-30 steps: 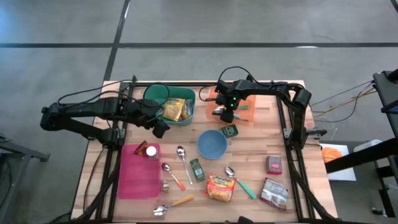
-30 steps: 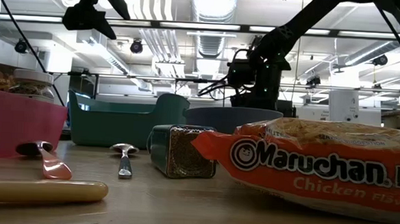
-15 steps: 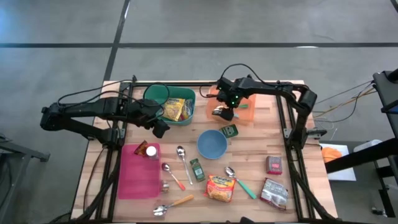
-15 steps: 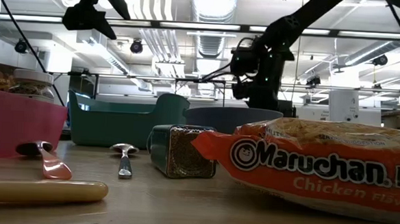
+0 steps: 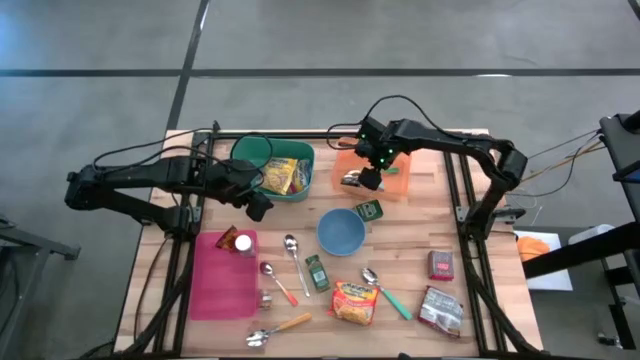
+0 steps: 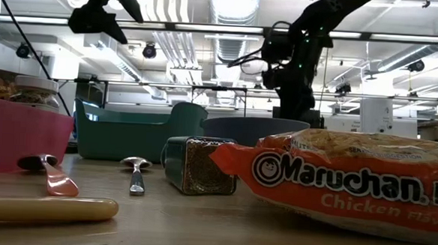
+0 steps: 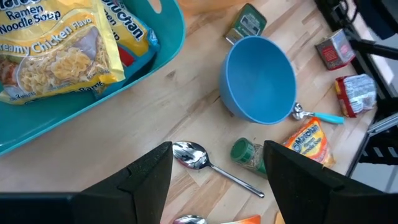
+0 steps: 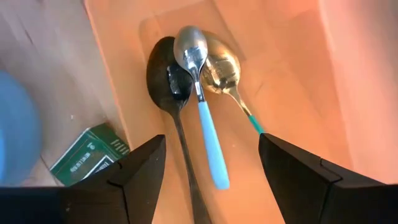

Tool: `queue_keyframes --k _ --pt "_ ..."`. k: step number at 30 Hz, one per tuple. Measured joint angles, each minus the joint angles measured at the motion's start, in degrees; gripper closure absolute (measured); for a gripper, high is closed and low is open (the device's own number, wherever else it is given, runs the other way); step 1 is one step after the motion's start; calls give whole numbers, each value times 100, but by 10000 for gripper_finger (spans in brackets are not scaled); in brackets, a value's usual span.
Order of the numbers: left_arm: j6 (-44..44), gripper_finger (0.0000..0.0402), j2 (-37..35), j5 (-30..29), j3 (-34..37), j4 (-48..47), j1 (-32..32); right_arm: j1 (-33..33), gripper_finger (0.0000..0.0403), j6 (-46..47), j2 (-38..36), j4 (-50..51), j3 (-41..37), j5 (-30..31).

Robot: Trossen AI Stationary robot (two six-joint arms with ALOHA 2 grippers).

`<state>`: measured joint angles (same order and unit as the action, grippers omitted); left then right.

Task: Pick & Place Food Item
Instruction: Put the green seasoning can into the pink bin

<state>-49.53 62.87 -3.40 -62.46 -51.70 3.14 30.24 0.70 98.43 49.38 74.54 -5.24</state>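
Food lies in several places. Yellow ramen packets (image 5: 283,175) sit in the teal bin (image 5: 245,152). An orange Maruchan packet (image 5: 355,302), a green box (image 5: 368,210), a spice jar (image 5: 317,272), a red packet (image 5: 441,264) and a silver packet (image 5: 441,310) lie on the table. My right gripper (image 8: 211,140) hangs open above the orange tray (image 8: 292,56), over three spoons (image 8: 199,68), touching none of them. My left gripper (image 7: 217,149) hangs open above the table between the bin and the pink tray, with nothing in it.
A pink tray (image 5: 225,285) with a jar (image 5: 238,242) lies at the near left. Loose spoons (image 5: 292,255) lie between the pink tray and the Maruchan packet; another (image 5: 385,290) lies to that packet's right. The blue bowl (image 5: 341,231) stands mid-table.
My right gripper has risen above the orange tray and drawn a little toward the table's far edge; the spoons stay in the tray. My left arm has kept still.
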Motion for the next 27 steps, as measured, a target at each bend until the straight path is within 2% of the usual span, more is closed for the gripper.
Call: queue_keyframes --k 7,14,20,27 --pt "42 151 418 166 2 4 -3 -95 148 337 -447 -4 -7 46" --pt "584 151 867 347 2 4 -4 -298 148 549 -799 1 -15 89" --pt "1107 151 957 505 2 66 -34 -414 148 702 -930 166 -24 122" --pt "1545 151 958 646 2 68 -531 -660 148 865 -951 511 -83 405"
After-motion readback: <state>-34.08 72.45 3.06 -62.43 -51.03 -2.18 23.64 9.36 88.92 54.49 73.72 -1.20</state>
